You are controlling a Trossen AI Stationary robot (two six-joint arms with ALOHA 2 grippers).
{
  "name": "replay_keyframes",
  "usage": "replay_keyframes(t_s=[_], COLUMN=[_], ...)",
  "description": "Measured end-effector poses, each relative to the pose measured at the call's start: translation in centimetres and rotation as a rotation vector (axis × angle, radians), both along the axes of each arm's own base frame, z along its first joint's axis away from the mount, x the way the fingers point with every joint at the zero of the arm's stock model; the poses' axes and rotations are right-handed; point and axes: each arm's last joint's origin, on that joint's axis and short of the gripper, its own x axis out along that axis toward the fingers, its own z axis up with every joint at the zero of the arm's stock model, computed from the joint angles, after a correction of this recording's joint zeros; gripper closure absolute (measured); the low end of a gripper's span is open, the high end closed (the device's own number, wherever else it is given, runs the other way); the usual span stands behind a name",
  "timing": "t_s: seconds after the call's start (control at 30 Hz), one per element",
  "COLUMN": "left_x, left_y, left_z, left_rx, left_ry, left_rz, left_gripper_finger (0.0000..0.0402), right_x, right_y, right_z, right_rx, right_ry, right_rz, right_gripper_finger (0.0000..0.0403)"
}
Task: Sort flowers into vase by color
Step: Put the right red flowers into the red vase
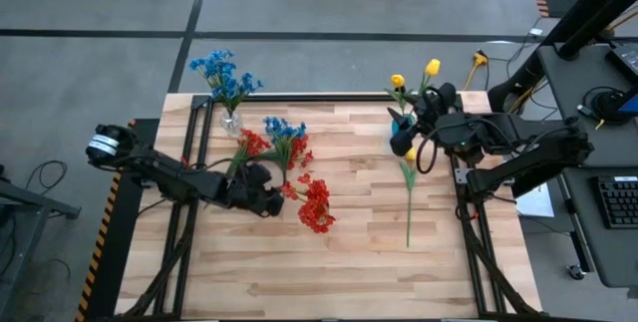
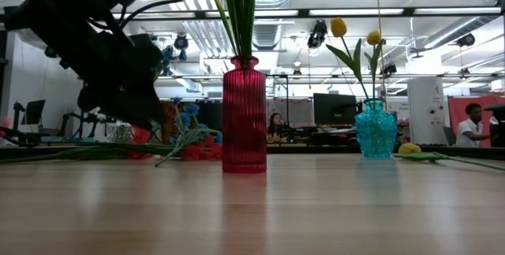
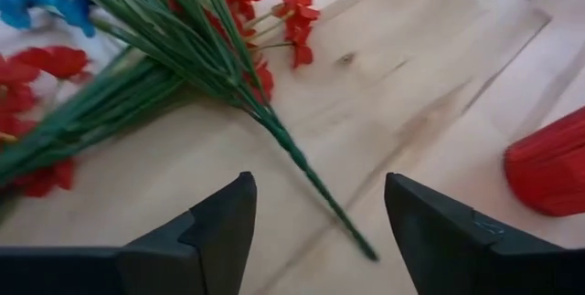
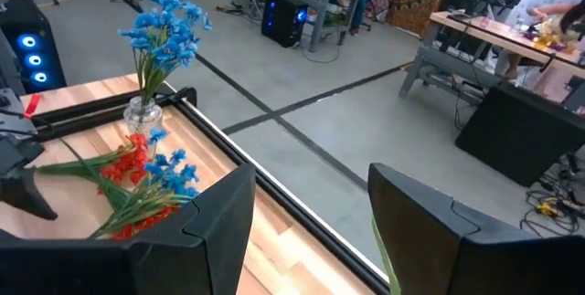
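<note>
Left gripper [image 3: 315, 231]: jaws spread wide, nothing between them; it hovers just above the table [image 1: 369, 252] over the loose sprigs on the left half, with a green stem [image 3: 315, 185] running across the gap between its fingers [image 3: 215, 222].
Right gripper [image 4: 311, 222]: jaws apart and empty, held near the far right corner, beside the teal vase [image 2: 376, 130].
Loose flowers [image 1: 284, 158]: red clusters and a blue cluster on long thin green stems with narrow leaves, lying flat in a crossed bundle beside the left gripper.
Red clump [image 1: 317, 205]: a dense bunch of small red petals, standing in the red vase just right of the left gripper.
Blue flowers [image 1: 226, 76]: bright blue clusters standing upright in a small clear vase [image 4: 142, 112] at the far left corner.
Yellow buds [image 1: 431, 67]: two tulip-like buds on stems, upright in the teal vase at the far right.
Yellow stem [image 1: 409, 197]: one more bud on a long stem, lying flat on the table near the right arm.
Red vase [image 2: 244, 115]: ribbed, upright, green stems rising from its neck in the low view; its blooms are out of frame there.
Background: people sit at desks beyond the table.
</note>
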Motion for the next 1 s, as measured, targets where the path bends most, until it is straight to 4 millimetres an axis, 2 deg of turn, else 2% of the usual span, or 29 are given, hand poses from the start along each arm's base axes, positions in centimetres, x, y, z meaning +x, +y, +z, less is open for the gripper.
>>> replay_keyframes(t_s=[0.1,0.27,0.37,0.7,1.0], left_x=[0.0,-0.1,-0.1,-0.2,-0.5], left_y=[0.5,0.5,1.0,4.7,7.0], left_z=[0.3,0.3,0.3,0.0,-0.2], left_rx=[0.006,0.133,0.205,0.27,0.295], left_ry=[0.074,0.291,0.356,0.478,0.553], left_rz=[-0.035,-0.337,-0.425,-0.407,-0.39], left_gripper_finger=[0.0172,0.0181,0.0186,0.0187,0.0187], right_x=[0.2,0.2,0.3,0.6,0.4], right_y=[0.0,0.0,0.0,0.1,0.1], right_z=[0.1,0.2,0.1,-0.2,-0.5], right_rx=[-0.007,-0.012,-0.013,-0.018,-0.013], right_ry=[0.008,0.013,0.02,0.044,0.07], right_rz=[0.003,0.005,0.005,0.007,0.003], right_gripper_finger=[0.0195,0.0195,0.0195,0.0195,0.0195])
